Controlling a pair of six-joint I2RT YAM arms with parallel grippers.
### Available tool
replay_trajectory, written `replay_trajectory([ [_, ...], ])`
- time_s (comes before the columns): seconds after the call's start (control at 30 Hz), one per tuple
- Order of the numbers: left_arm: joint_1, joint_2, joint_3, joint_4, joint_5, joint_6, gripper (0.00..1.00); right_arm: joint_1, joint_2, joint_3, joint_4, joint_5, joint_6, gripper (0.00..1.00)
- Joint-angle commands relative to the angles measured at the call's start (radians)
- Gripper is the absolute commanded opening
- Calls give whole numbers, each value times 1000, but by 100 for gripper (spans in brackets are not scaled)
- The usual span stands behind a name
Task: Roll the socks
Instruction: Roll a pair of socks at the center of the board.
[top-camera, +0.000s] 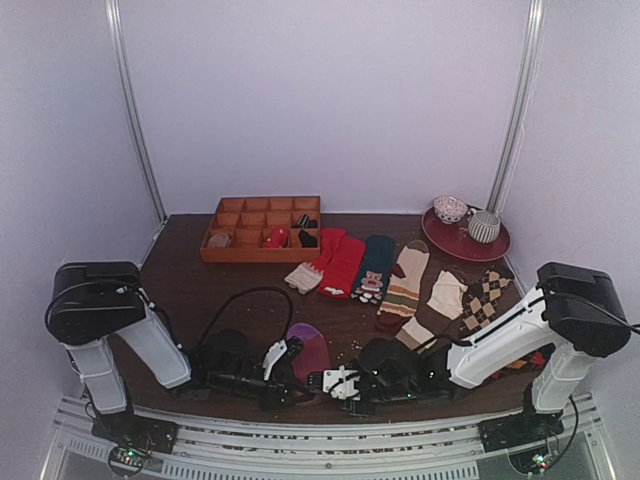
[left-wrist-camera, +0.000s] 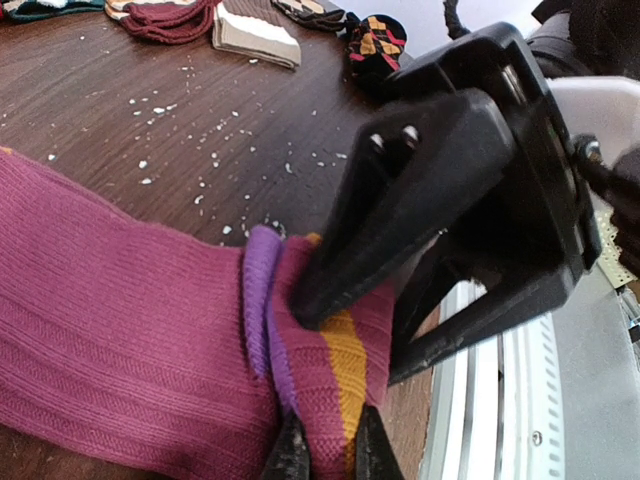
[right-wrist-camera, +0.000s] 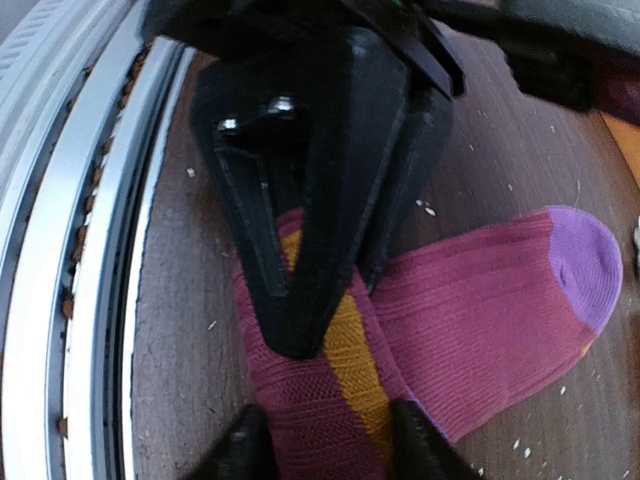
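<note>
A magenta sock (top-camera: 308, 348) with a purple toe and an orange stripe at its cuff lies flat at the table's near edge. In the left wrist view my left gripper (left-wrist-camera: 330, 455) is shut on the striped cuff end of the sock (left-wrist-camera: 120, 330), and the right gripper's black fingers (left-wrist-camera: 400, 200) are open round the same cuff from the other side. In the right wrist view my right gripper (right-wrist-camera: 328, 450) is open round the cuff of the sock (right-wrist-camera: 480, 290), with the left gripper's fingers (right-wrist-camera: 320, 200) just beyond. In the top view the left gripper (top-camera: 292, 388) and the right gripper (top-camera: 322, 382) meet tip to tip.
A row of flat socks lies mid-table: red (top-camera: 340, 265), dark teal (top-camera: 375, 268), striped beige (top-camera: 405, 285), cream (top-camera: 440, 300), argyle (top-camera: 485, 295). A wooden compartment tray (top-camera: 262, 228) is at the back left, a red plate (top-camera: 465, 245) with cups at the back right. The metal rail (right-wrist-camera: 90, 250) runs close by.
</note>
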Motion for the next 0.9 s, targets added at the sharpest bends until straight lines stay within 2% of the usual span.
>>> replay_trajectory([
  [0.0,-11,84,-61,-350,11,1,0,3,68,-15,-167,66,58,70],
  [0.23,-11,81,-61,-355,8,1,0,4,-1,-11,-172,50,16,71],
  [0.4,-12,74,-63,-356,5,1,0,4,2,21,-247,-4,-15,58],
  [0.5,-11,74,-62,-357,5,4,0,6,25,19,-233,-44,4,53],
  [0.77,-11,78,-57,-362,8,6,0,9,-64,-21,-138,118,-2,70],
  [0.87,-11,81,-55,-362,8,6,0,8,-106,-37,-101,109,-29,71],
])
